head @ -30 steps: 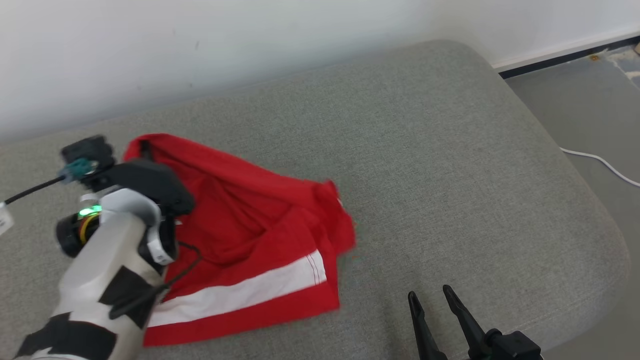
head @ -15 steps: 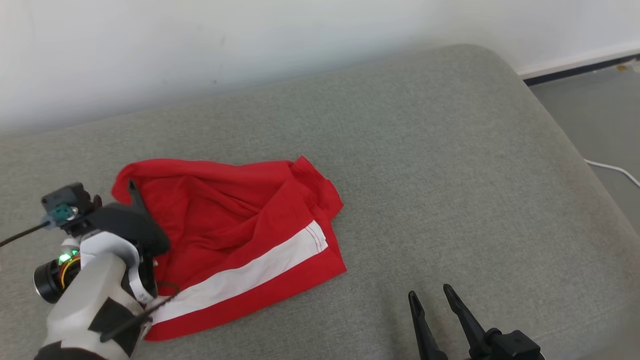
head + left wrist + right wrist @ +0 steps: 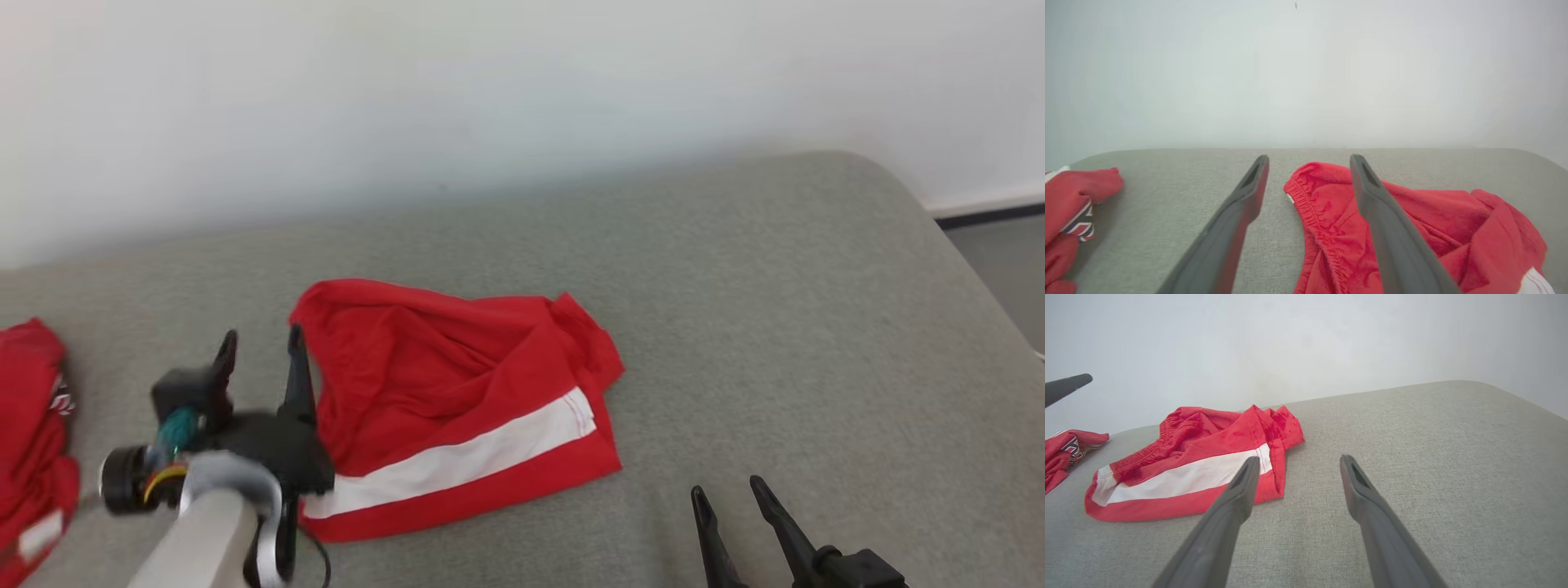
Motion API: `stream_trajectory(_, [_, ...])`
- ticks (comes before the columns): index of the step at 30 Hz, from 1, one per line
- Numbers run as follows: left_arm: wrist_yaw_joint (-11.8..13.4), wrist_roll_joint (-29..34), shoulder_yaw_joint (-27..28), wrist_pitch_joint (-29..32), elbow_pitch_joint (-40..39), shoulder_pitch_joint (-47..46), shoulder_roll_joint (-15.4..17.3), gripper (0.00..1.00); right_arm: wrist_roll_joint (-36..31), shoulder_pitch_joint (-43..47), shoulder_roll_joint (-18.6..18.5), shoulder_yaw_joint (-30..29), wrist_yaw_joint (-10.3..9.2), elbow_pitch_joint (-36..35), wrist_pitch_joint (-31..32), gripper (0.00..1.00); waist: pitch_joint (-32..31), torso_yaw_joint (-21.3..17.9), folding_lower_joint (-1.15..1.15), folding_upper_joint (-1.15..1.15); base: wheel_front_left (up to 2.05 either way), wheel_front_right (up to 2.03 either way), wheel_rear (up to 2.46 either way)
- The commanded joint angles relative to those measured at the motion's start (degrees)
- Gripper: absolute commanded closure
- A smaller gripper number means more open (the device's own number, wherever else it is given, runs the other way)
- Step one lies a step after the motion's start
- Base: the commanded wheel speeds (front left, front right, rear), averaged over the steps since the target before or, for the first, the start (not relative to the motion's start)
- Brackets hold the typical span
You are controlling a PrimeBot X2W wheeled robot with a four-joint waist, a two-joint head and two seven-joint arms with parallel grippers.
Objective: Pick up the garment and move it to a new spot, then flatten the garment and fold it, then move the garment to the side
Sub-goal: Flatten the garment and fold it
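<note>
At the far left edge of the grey cushion (image 3: 775,327) you have a second red cloth (image 3: 28,433) bunched up, with a strip of bare fabric between it and your left gripper (image 3: 263,343). That gripper's fingers stand wide apart and empty, the right one just beside the elastic waistband of your garment (image 3: 457,392). These red shorts with a white stripe lie crumpled left of the cushion's middle, striped hem nearest you. Rightward you get a broad open stretch of cushion up to its rounded right edge, where the floor (image 3: 1004,261) begins. Your right gripper (image 3: 727,487) sits low over that stretch, fingers spread and empty, well apart from the garment
</note>
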Motion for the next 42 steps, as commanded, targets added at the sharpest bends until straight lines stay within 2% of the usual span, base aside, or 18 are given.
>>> stream_trajectory(1, [1.0,2.6,1.9,-0.1,-4.9,5.4,0.2,0.0,-0.3,0.2,0.1,-0.2,0.2,-0.4,0.1,0.0,-2.5,3.2,0.0,0.01,0.0,0.0,0.0])
stream_trajectory(3, [2.4,6.6,5.8,-0.2,-14.5,12.3,-0.4,0.0,-0.5,0.1,0.1,-0.7,0.2,-0.8,0.4,0.0,-3.1,4.2,0.0,0.01,0.0,0.0,0.0])
stream_trajectory(6, [3.0,11.9,10.8,-0.2,-24.7,21.5,-1.7,0.0,-0.6,-0.2,0.1,-1.0,0.2,-1.2,0.7,0.0,-3.8,5.4,0.0,0.01,0.0,0.0,0.0])
stream_trajectory(11, [1.0,18.1,16.8,-0.2,-32.8,32.7,-5.3,0.0,-0.5,-0.1,0.1,-2.3,0.2,-1.2,0.7,0.0,-4.5,7.5,0.0,0.01,0.0,0.0,0.0])
stream_trajectory(19, [-3.1,24.2,21.1,-0.2,-31.7,40.9,-8.4,0.0,0.5,1.2,0.1,-4.4,0.2,0.0,0.3,0.0,-5.6,9.7,0.0,0.01,0.0,0.0,0.0])
stream_trajectory(33, [-9.9,28.8,25.6,-0.2,-32.7,45.3,-10.5,0.0,0.1,4.5,0.1,-6.7,0.2,-0.1,0.6,0.0,-6.8,8.4,0.0,0.01,0.0,0.0,0.0])
stream_trajectory(42, [-11.2,30.3,26.8,-0.2,-32.7,43.7,-11.9,0.0,0.6,4.7,0.1,-5.7,0.2,-0.7,1.1,0.0,-6.5,7.5,0.0,0.01,0.0,0.0,0.0])
